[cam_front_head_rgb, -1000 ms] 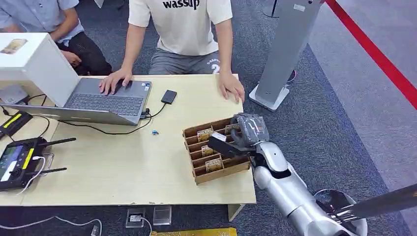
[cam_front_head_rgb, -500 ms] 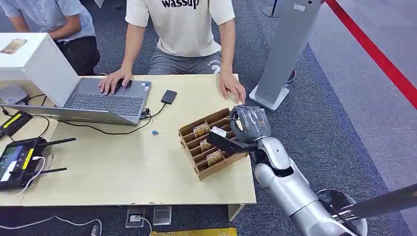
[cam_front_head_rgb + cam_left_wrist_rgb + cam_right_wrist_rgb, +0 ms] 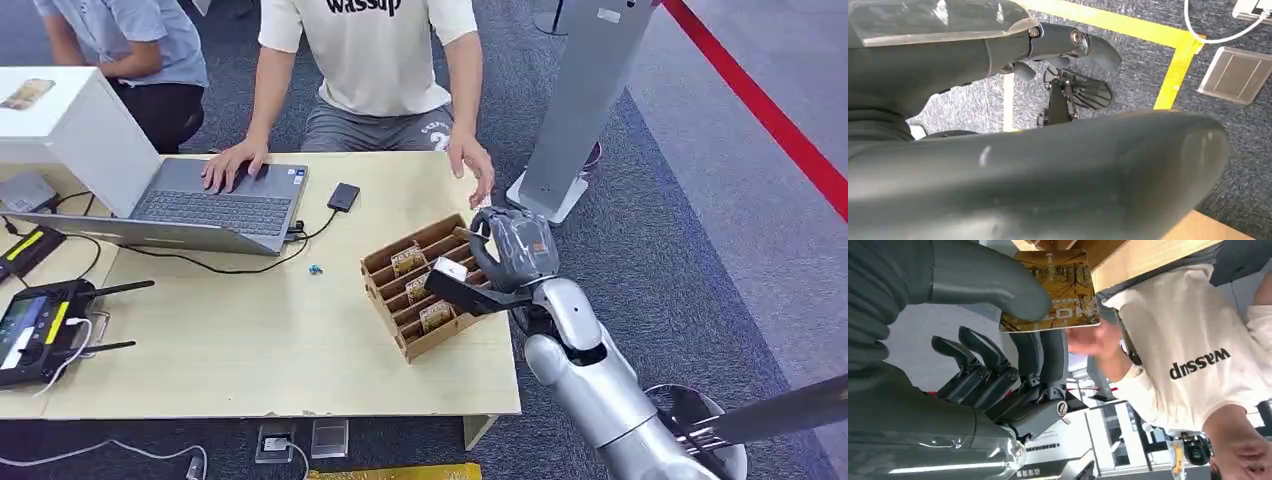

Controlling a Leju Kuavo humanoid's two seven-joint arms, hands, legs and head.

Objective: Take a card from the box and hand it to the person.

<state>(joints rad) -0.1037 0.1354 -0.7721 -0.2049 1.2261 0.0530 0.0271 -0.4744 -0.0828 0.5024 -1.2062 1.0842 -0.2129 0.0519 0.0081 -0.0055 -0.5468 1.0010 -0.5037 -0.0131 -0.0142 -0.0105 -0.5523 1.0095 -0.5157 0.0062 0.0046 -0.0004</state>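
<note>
A slotted brown card box (image 3: 392, 268) lies askew on the wooden table (image 3: 250, 340), with several cards standing in its slots. My right hand (image 3: 505, 255) hovers at the box's right end. It pinches a yellow-brown printed card (image 3: 1063, 285) between thumb (image 3: 993, 285) and dark fingers (image 3: 1048, 355). The person in the white shirt (image 3: 375, 55) sits across the table, one hand (image 3: 472, 165) lifted off the tabletop just beyond my right hand; the hand (image 3: 1093, 342) is a blur behind the card. My left hand (image 3: 1063, 42) hangs over the carpet, holding nothing.
An open laptop (image 3: 225, 200) with the person's other hand on it, a small black device (image 3: 343, 196), a white box (image 3: 70, 125) and a remote controller (image 3: 40, 320) occupy the table's left. A grey stand (image 3: 575, 100) rises to the right. A second person (image 3: 130, 50) sits far left.
My right hand has risen slightly and the box has swung round and slid a little leftward. The person's hand has lifted off the table towards my hand.
</note>
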